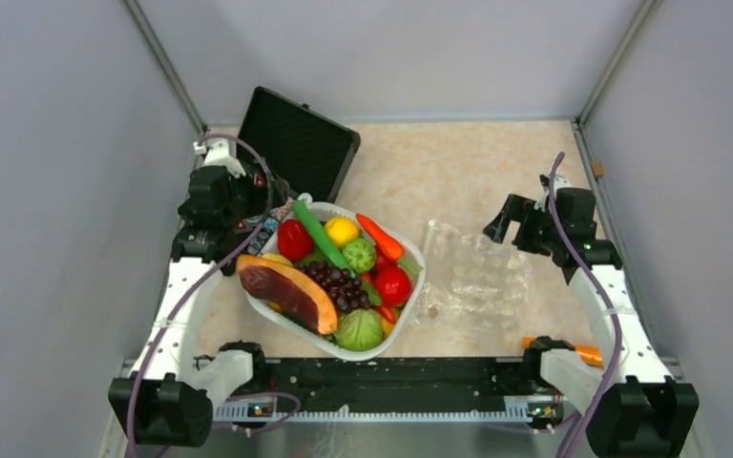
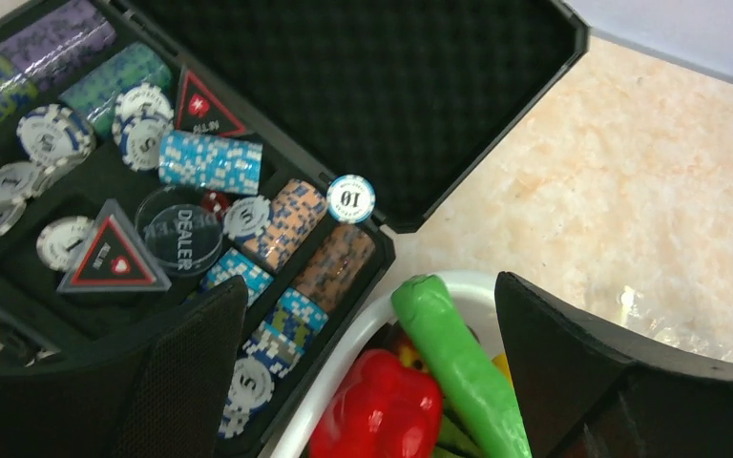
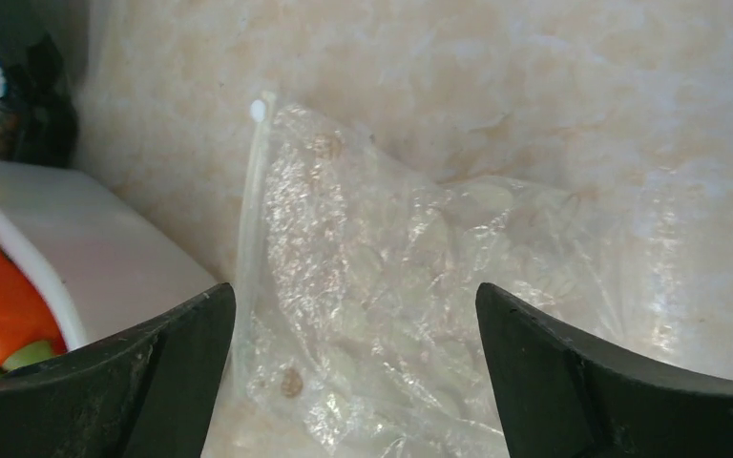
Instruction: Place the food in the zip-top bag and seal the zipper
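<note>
- The clear, crinkly plastic zip-top bag (image 1: 477, 281) is shown lying flat on the beige mottled counter (image 1: 458, 162), just beside the white oval plastic basket (image 1: 291, 329) and on its right.
- The thin clear zipper strip (image 3: 246, 239) runs along the bag edge that faces the basket. Whether the mouth is open cannot be told.
- The food is all shown in the basket: glossy red tomato-like pieces (image 1: 295, 239), a yellow plastic lemon (image 1: 342, 230) and a long green pod (image 1: 320, 234).
- The left end effector (image 2: 370, 281) is held spread and empty above the basket's far-left rim, beside the open black hard case of poker chips (image 1: 296, 143).
- The right end effector (image 3: 355, 286) is likewise spread and empty, poised over the bag.
- The bag is judged light, limp and slippery, so it is likely to slide or collapse when pushed. It is best taken at the mouth edge, where the strip lends some stiffness.
- The toy pieces are judged light, rigid and slick. Round ones may squirt from the fingers and are best gripped across their widest part, and the pod across its mid-length.
</note>
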